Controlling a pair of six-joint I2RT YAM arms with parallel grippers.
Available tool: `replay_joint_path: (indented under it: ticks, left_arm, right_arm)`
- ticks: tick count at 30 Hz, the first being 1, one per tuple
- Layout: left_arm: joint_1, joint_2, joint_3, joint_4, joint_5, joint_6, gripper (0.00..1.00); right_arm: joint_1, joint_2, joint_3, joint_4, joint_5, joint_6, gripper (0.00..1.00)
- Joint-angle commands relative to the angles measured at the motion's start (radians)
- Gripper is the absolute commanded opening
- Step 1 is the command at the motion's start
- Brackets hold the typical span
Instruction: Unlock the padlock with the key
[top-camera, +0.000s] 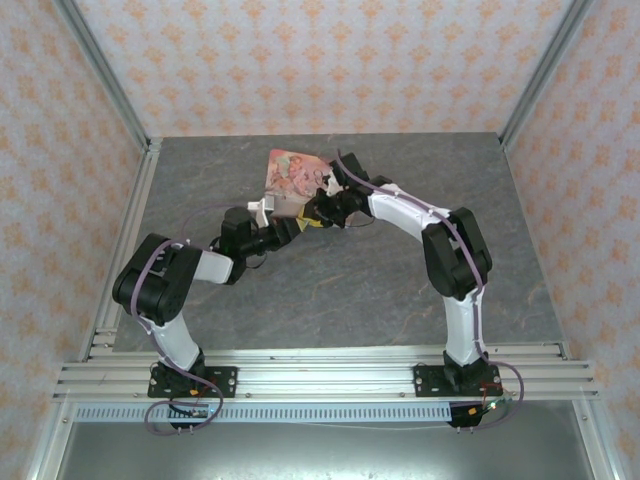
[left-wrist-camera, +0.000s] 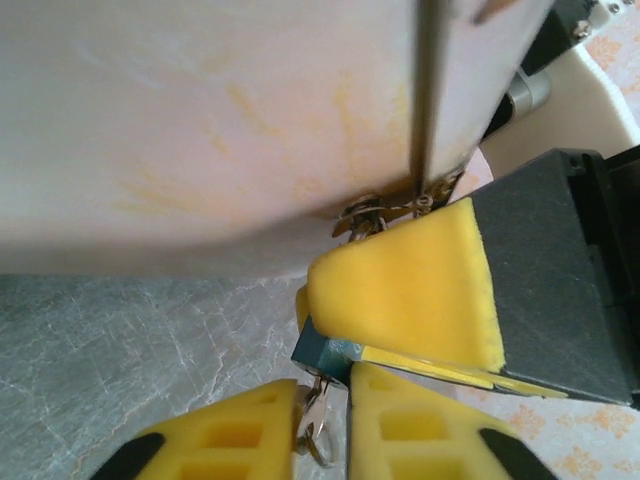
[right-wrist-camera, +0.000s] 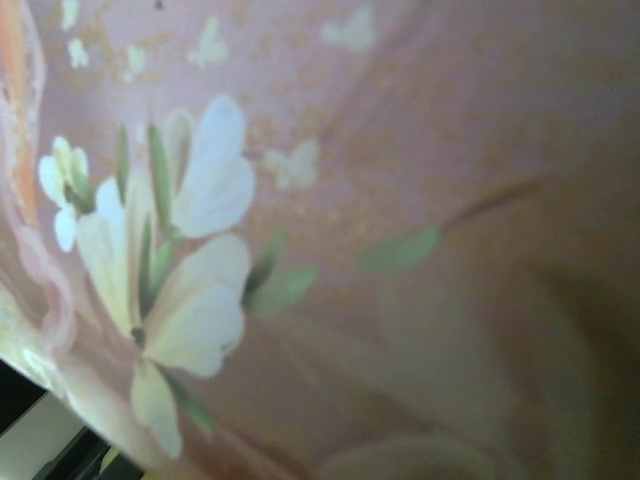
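Closing on the tiny silvery-tan metal key (left-wrist-camera: 311, 412), the left gripper (left-wrist-camera: 322, 402) sits at six o'clock of the teal-blue padlock (left-wrist-camera: 322, 352) clamped by the right gripper (left-wrist-camera: 348, 340); gripping the key, already in the padlock, seems next.

Surroundings, referenced to the pink cardboard box printed with illustrations (top-camera: 290, 166).
The box sits over the far half of a grey marble-patterned tabletop (top-camera: 330, 290), about mid-width. Behind it and to both sides stand pale walls papered with a repeating orange floral motif (top-camera: 330, 60). Silver aluminium corner posts (top-camera: 98, 68) rise far left and far right of the box. Silver aluminium rails (top-camera: 330, 372) cross the near table edge, well apart from it. Right wrist view: the box face carries white petals, green leaves and pale butterflies on pink.
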Motion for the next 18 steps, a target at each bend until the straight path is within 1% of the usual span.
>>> replay_joint_path:
  ticks: [1, 4, 9, 10, 13, 16, 17, 18]
  left_arm:
    - [0.006, -0.02, 0.025, -0.034, 0.011, 0.025, 0.09]
    - [0.006, -0.041, 0.029, -0.08, 0.01, 0.046, 0.0]
    - [0.006, -0.057, 0.039, -0.124, 0.013, 0.067, 0.0]
    - [0.006, -0.057, 0.042, -0.137, 0.009, 0.073, 0.0]
    - [0.006, -0.054, 0.045, -0.164, 0.001, 0.093, 0.0]
    - [0.006, -0.036, 0.043, -0.163, -0.001, 0.098, 0.0]
    - [0.006, -0.028, 0.042, -0.158, 0.0, 0.096, 0.0]
    - [0.006, -0.023, 0.04, -0.155, 0.001, 0.095, 0.0]
  right_arm:
    - [0.001, 0.028, 0.022, -0.062, -0.078, 0.062, 0.0]
    - [0.001, 0.032, 0.016, -0.047, -0.075, 0.085, 0.0]
    - [0.002, 0.03, -0.002, -0.017, -0.061, 0.119, 0.0]
    - [0.001, 0.026, -0.01, -0.01, -0.057, 0.126, 0.01]
    - [0.002, 0.019, -0.031, 0.005, -0.045, 0.141, 0.13]
    - [0.004, 0.009, -0.056, 0.016, -0.023, 0.15, 0.29]
    - [0.005, 0.004, -0.065, 0.022, -0.016, 0.155, 0.32]
    - [0.006, 0.001, -0.075, 0.03, -0.013, 0.159, 0.34]
